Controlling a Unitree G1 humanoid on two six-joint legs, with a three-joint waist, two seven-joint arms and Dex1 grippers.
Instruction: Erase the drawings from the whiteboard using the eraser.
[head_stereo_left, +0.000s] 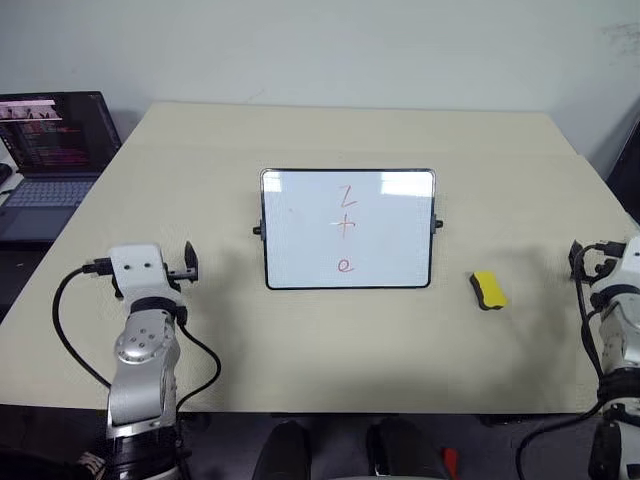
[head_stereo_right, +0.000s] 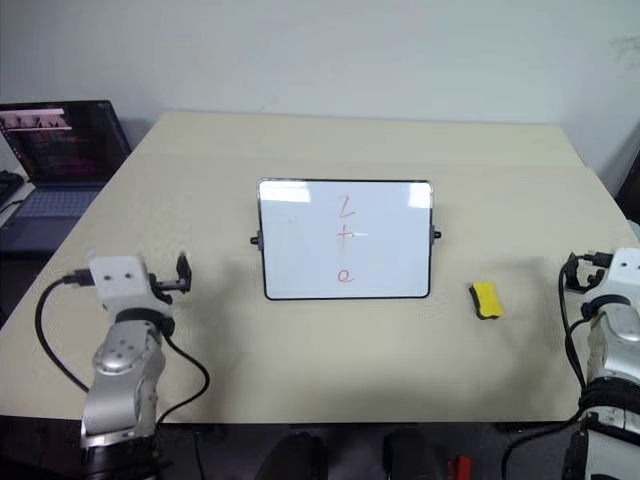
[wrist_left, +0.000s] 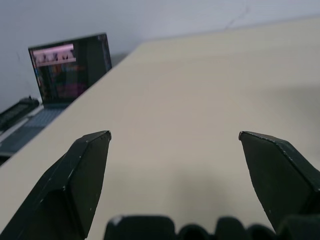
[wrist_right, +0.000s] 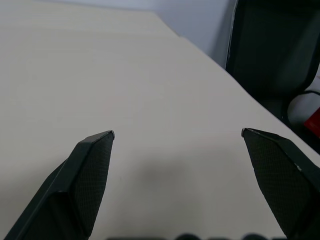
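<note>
The small rectangular glossy whiteboard (head_stereo_left: 348, 229), with its thin black frame, rounded corners and a black knob on each short side, stands near the middle of the pale beige tabletop (head_stereo_left: 330, 340). On its white face are the drawings (head_stereo_left: 346, 228), three thin red marker marks stacked one under another down the board's centre: a "Z" shape highest, a plus sign below it, and a small "e" loop lowest, close to the board's near edge.

The eraser (head_stereo_left: 488, 290), a small yellow block on a black felt base, lies flat on the tabletop to the right of the whiteboard, apart from it and roughly level with its near right corner. Nothing touches it.

The left gripper (wrist_left: 175, 136) hovers over the tabletop to the left of the whiteboard, near the board's near left corner but clear of it; its two black fingers (wrist_left: 75, 175) stand spread wide with only bare table between them. The right gripper (wrist_right: 177, 134) hangs to the right of the whiteboard, beyond the eraser and near the table's right edge, its jaws likewise spread wide and holding nothing.

Far left of the whiteboard, past the table's left edge, sits an open dark laptop (head_stereo_left: 52, 135) with a lit screen of coloured text.
</note>
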